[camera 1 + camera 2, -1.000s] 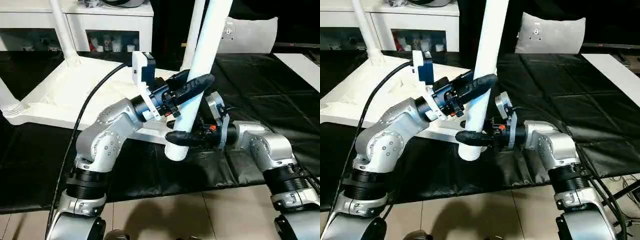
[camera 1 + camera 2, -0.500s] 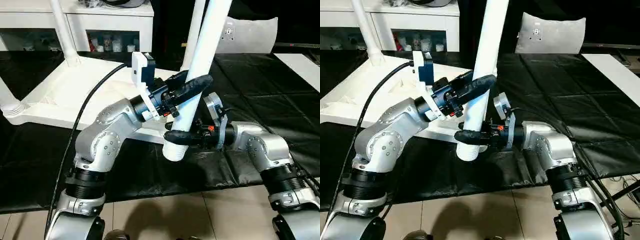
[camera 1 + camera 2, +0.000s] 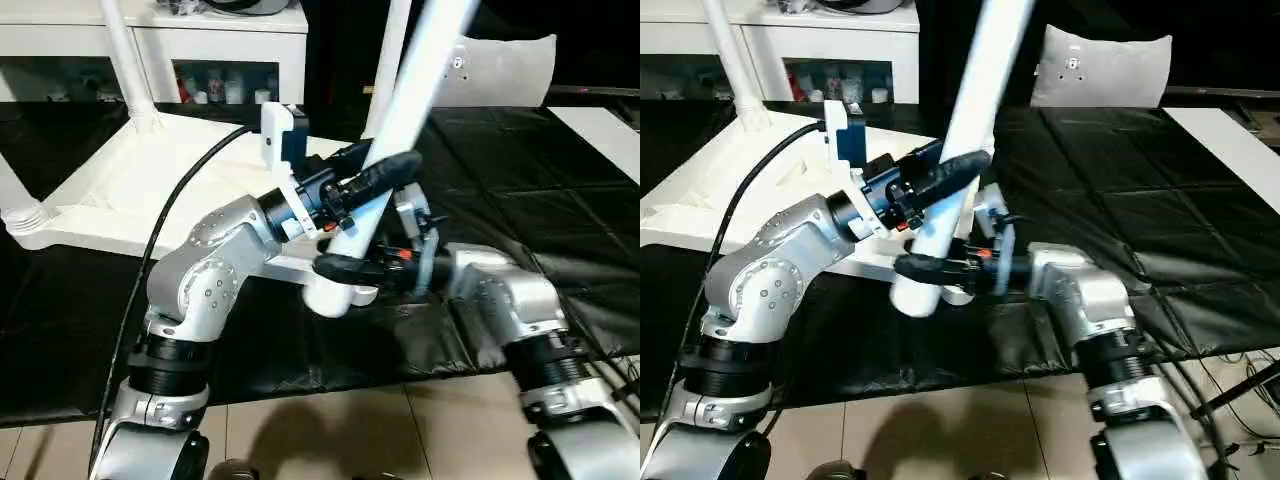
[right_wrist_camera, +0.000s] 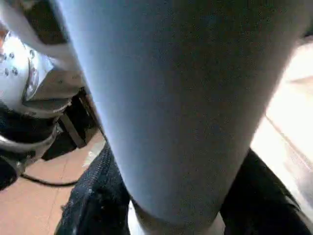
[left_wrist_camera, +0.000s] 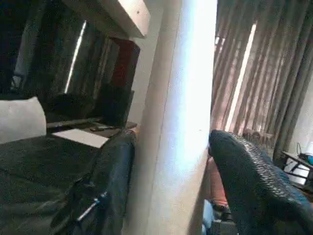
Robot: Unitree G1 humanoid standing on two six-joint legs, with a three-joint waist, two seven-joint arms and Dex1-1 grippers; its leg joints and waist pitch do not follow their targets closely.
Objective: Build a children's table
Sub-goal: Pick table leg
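Left eye view: we hold the loose leg point(image 3: 395, 110) tilted, its thick end just off the near corner of the upturned tabletop point(image 3: 130, 190), presumably to line it up with a socket. Left pincer point(image 3: 372, 180) is opening around the shaft; right pincer point(image 3: 345, 268) is clamped near the thick end to carry it. Other legs point(image 3: 125, 60) already stand upright from the top, which lies on the black mat point(image 3: 520, 150).

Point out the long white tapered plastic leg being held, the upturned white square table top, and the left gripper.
Long white tapered plastic leg point(image 3: 400, 105): left eye view, on its shaft above the grippers.
Upturned white square plastic table top point(image 3: 130, 185): left eye view, on its underside.
Left gripper point(image 3: 385, 172): left eye view, at its black fingertips on the leg.
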